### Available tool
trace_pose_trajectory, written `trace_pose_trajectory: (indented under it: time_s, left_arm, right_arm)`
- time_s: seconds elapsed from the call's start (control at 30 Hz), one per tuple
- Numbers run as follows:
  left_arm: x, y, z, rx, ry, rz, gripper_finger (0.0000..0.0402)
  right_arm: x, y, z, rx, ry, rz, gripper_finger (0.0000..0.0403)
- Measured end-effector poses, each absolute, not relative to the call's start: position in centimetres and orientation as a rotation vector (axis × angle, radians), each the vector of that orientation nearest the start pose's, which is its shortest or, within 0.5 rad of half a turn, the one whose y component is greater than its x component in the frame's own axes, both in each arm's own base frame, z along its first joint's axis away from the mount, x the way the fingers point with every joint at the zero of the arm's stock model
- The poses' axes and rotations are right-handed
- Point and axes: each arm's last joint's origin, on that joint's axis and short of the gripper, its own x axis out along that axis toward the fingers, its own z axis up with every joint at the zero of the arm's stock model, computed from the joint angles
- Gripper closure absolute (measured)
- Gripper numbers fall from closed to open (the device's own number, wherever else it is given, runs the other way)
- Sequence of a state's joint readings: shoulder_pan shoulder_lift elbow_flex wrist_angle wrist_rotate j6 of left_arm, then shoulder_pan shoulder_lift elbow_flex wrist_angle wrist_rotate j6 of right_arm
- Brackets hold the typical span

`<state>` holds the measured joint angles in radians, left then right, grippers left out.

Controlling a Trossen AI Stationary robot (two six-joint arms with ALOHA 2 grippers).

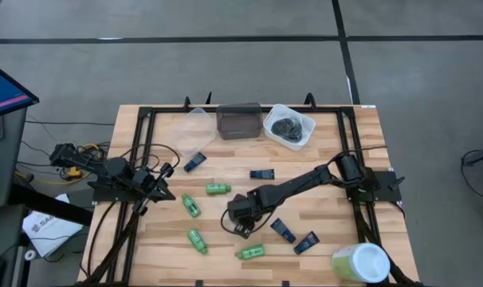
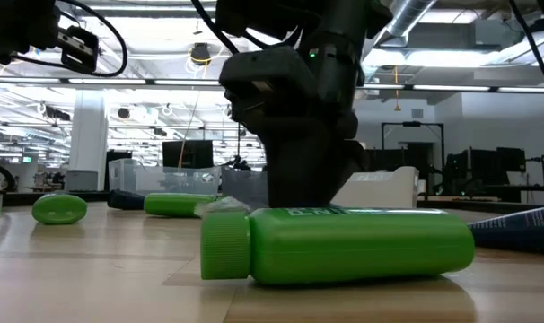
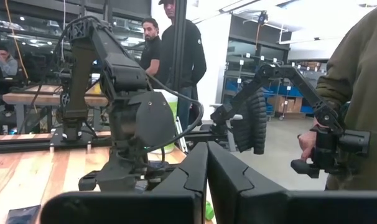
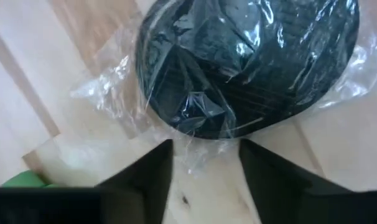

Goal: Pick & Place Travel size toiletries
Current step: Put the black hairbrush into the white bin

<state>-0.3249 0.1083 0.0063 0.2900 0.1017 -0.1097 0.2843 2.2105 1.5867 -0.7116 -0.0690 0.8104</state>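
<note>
My right gripper (image 4: 204,152) is open and points down over a dark grey round lump (image 4: 244,62) wrapped in clear plastic, which lies on the table. The wrapper's loose edge (image 4: 198,146) reaches in between the two fingers. In the high view this gripper (image 1: 240,225) is at the table's middle, towards the near edge, and hides the lump. Green bottles (image 1: 217,189) (image 1: 191,206) (image 1: 197,241) (image 1: 251,252) and blue sachets (image 1: 195,163) (image 1: 262,174) (image 1: 283,230) (image 1: 307,242) lie flat around it. My left gripper (image 3: 207,180) is shut and waits at the table's left side (image 1: 158,191). My right gripper comes from above with its fingers on either side of the wrapper's loose edge (image 4: 176,143). I cannot tell whether a finger touches the plastic. The lump itself lies beyond the fingertips, flat on the table.
A white tub (image 1: 304,137) holding more dark lumps, a dark tub (image 1: 238,119) and a clear tub (image 1: 186,131) stand along the far edge. A big pale green-and-white cylinder (image 1: 359,263) lies at the near right corner. People stand beyond the table (image 3: 182,56).
</note>
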Motion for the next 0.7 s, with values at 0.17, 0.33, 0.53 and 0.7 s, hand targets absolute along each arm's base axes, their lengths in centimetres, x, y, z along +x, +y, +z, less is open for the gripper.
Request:
trace_pose_trajectory:
  time_s: [0.17,0.33,0.53,0.7]
  left_arm:
    - [9.6,-3.5,18.5,-0.130,-0.168,-0.435,0.0399]
    - [9.6,-3.5,18.5,-0.130,-0.170,-0.431,0.0399]
    - [9.6,-3.5,18.6,-0.130,-0.171,-0.431,0.0399]
    - [9.6,-3.5,18.6,-0.130,-0.173,-0.432,0.0399]
  right_arm:
    - [41.5,12.0,12.5,0.516,1.381,-0.260,0.0357]
    - [41.3,11.7,13.1,0.515,1.387,-0.262,0.0391]
    - [40.6,10.5,16.0,0.538,1.374,-0.245,0.0400]
    - [39.3,7.4,22.1,0.553,1.261,-0.269,0.0402]
